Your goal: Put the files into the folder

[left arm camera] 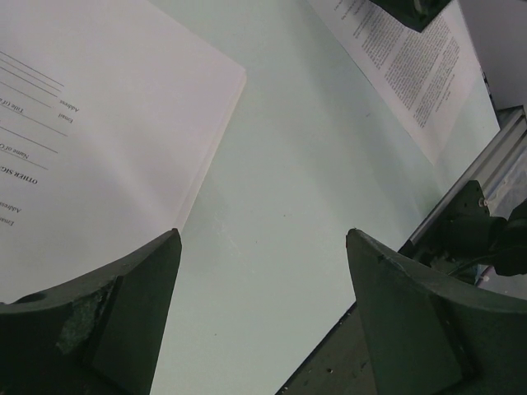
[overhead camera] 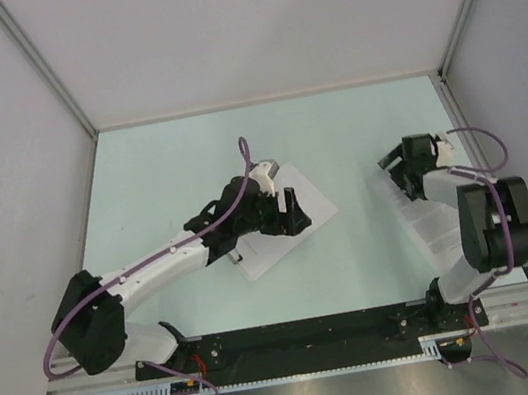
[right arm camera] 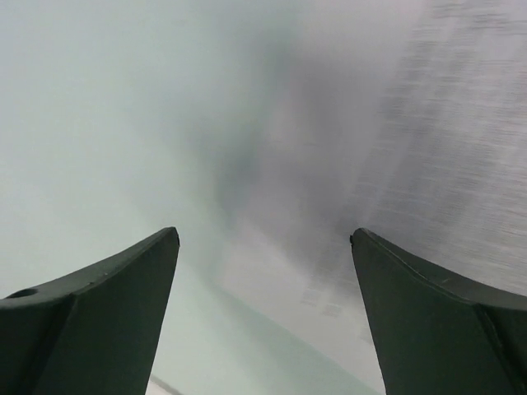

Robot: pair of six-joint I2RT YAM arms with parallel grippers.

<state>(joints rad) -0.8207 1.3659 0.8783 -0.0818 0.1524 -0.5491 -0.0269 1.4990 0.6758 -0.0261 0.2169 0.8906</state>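
Observation:
A sparsely printed file (left arm camera: 90, 123) lies on top of a flat white board with a thick edge (left arm camera: 216, 140), which looks like the folder (overhead camera: 318, 207). My left gripper (overhead camera: 292, 215) hovers at this board's right edge, open (left arm camera: 262, 234), with only bare table between its fingers. A densely printed file (overhead camera: 436, 224) lies at the right, also showing in the left wrist view (left arm camera: 412, 62). My right gripper (overhead camera: 393, 168) stands open (right arm camera: 263, 234) low over that sheet's far end (right arm camera: 445, 148), blurred, holding nothing.
The pale green table (overhead camera: 179, 171) is enclosed by grey walls at the back and both sides. A metal rail (overhead camera: 318, 335) with the arm bases runs along the near edge. The right arm's base (left arm camera: 469, 234) shows beside the left gripper.

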